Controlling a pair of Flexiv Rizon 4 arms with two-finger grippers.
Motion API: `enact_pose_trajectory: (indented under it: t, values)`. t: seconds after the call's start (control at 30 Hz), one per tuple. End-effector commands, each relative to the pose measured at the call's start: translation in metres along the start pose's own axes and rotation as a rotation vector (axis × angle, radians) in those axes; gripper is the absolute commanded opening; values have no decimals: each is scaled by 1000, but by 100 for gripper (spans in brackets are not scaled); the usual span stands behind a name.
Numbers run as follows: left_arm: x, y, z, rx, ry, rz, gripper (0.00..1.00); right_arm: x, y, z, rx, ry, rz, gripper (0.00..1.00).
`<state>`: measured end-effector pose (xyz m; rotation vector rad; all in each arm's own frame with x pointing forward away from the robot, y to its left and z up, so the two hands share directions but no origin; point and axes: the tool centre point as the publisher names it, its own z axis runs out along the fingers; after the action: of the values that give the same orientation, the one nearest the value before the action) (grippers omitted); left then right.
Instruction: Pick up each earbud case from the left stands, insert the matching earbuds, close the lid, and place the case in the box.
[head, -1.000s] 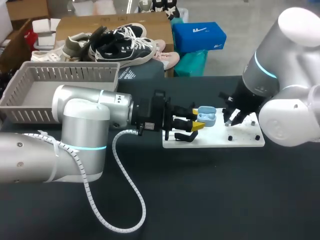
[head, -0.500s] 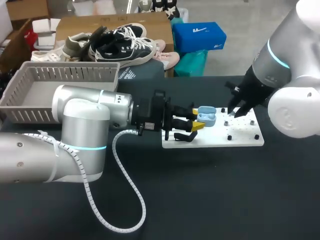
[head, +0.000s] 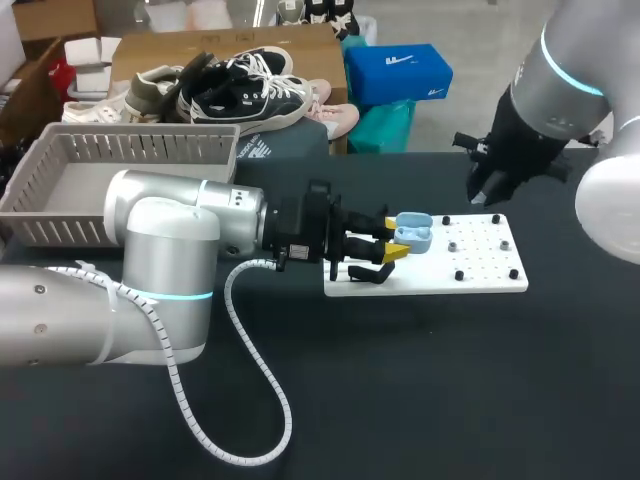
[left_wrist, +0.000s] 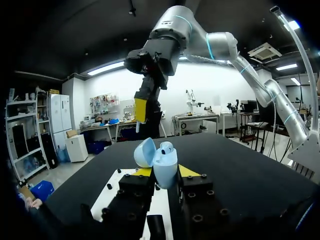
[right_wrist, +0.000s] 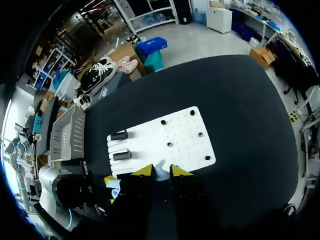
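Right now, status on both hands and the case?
Left hand shut on open earbud case, over the white board. Right hand above the board, shut on an earbud. Earbud seen between its fingers.

Light-blue case (left_wrist: 165, 167), lid open, earbud (left_wrist: 168, 147) inside

Quick tally: one light-blue earbud case (head: 413, 232), two earbuds (left_wrist: 167, 146) that I can spot, one white board (head: 480, 262) carrying two black stands (right_wrist: 118, 135), one grey basket (head: 150, 148), one black tabletop (head: 450, 380).
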<state>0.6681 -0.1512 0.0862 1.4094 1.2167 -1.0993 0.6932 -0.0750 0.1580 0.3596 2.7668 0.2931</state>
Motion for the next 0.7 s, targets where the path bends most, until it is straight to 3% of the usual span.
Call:
enact_pose_trajectory:
  t: [0.03, 0.23, 0.5, 0.7]
  values:
    - [1, 0, 0, -1, -2, 1, 0, 16, 16, -54, 24, -29, -49, 0]
    - [1, 0, 0, -1, -2, 1, 0, 33, 43, -68, 35, 75, -164, 0]
    - [1, 0, 0, -1, -2, 1, 0, 53, 63, -53, 73, 180, -250, 0]
    - [1, 0, 0, -1, -2, 1, 0, 65, 73, -45, 32, 251, -306, 0]
